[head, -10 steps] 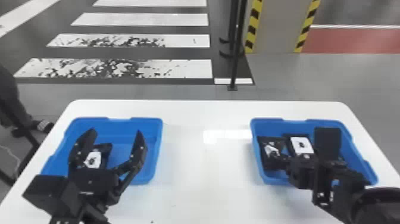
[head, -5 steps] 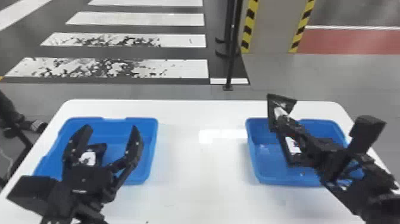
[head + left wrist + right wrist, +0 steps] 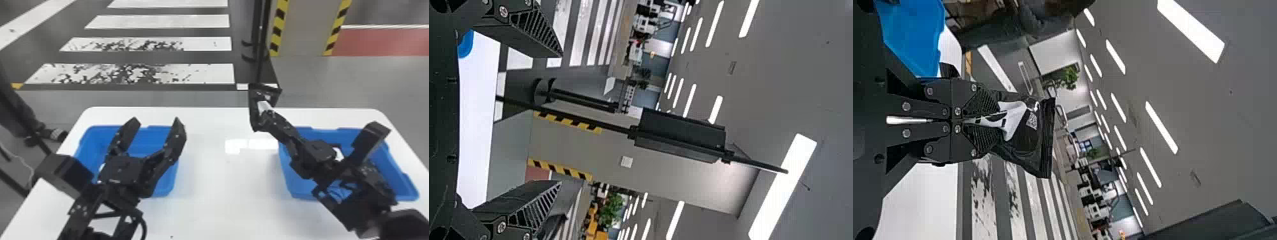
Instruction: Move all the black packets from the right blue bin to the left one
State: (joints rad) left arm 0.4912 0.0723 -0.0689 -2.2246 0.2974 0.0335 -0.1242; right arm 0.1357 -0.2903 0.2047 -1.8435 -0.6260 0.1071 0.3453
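Okay, black packet [image 3: 1028,142] held high beside right blue bin [image 3: 289,182].
My right pincer [image 3: 994,120] grips its end, left of that bin, presumably raised to clear walls; left pincer [image 3: 156,122], spread, well left of it, likely moving to take the packet.

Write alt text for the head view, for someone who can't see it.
The robot's right claw holds a black packet up between two blue bins on a white table; the left claw stands open over the left bin.
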